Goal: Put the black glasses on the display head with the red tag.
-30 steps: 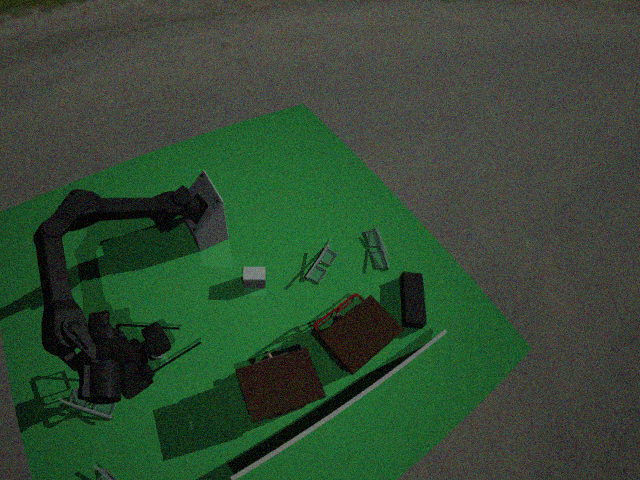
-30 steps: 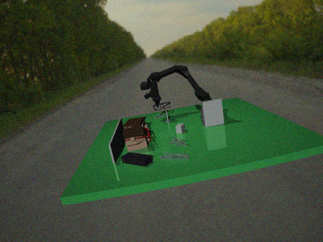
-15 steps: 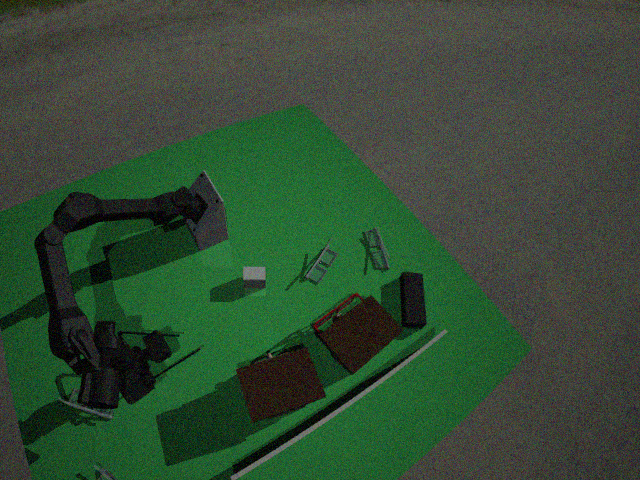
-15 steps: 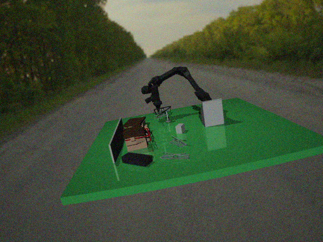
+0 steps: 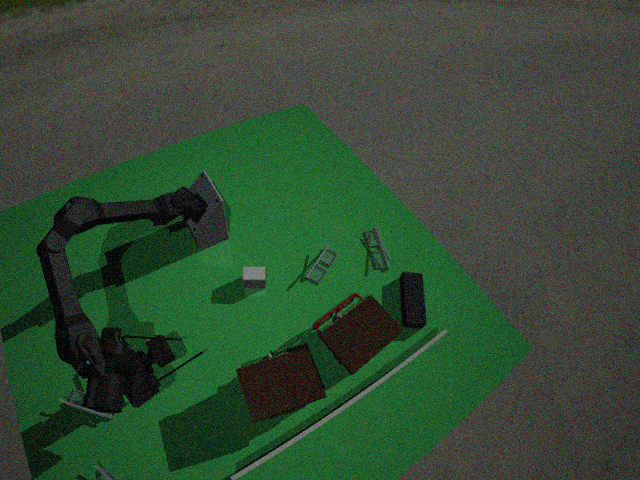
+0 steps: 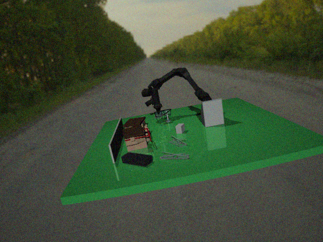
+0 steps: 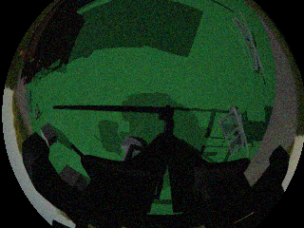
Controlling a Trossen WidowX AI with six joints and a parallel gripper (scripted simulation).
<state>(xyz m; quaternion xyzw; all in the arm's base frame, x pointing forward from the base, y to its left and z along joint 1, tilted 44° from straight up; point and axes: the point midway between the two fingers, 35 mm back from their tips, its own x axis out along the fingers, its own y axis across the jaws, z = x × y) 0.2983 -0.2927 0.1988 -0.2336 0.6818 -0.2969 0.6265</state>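
The black glasses [image 5: 181,365] [image 6: 166,110] [image 7: 95,108] hang in the air from my gripper [image 6: 158,111] [image 7: 165,136], which is shut on the front frame near its middle. In the top view the arm covers the fingertips and most of the frame; the temples point toward the upper right. Two brown-haired display heads stand beyond the glasses. The nearer head [image 5: 281,382] shows no glasses on its face that I can make out. The farther head [image 5: 364,333] [image 6: 137,145] wears red glasses [image 5: 339,315]. I cannot tell which head has the red tag.
A mirror-like panel [image 5: 343,406] [image 6: 116,141] stands behind the heads. A black case [image 5: 413,299] [image 6: 137,159] lies beside them. A white block [image 5: 254,277] [image 6: 179,128], a pale upright board [image 5: 211,219] [image 6: 213,113] and several grey glasses stand or lie around the green table.
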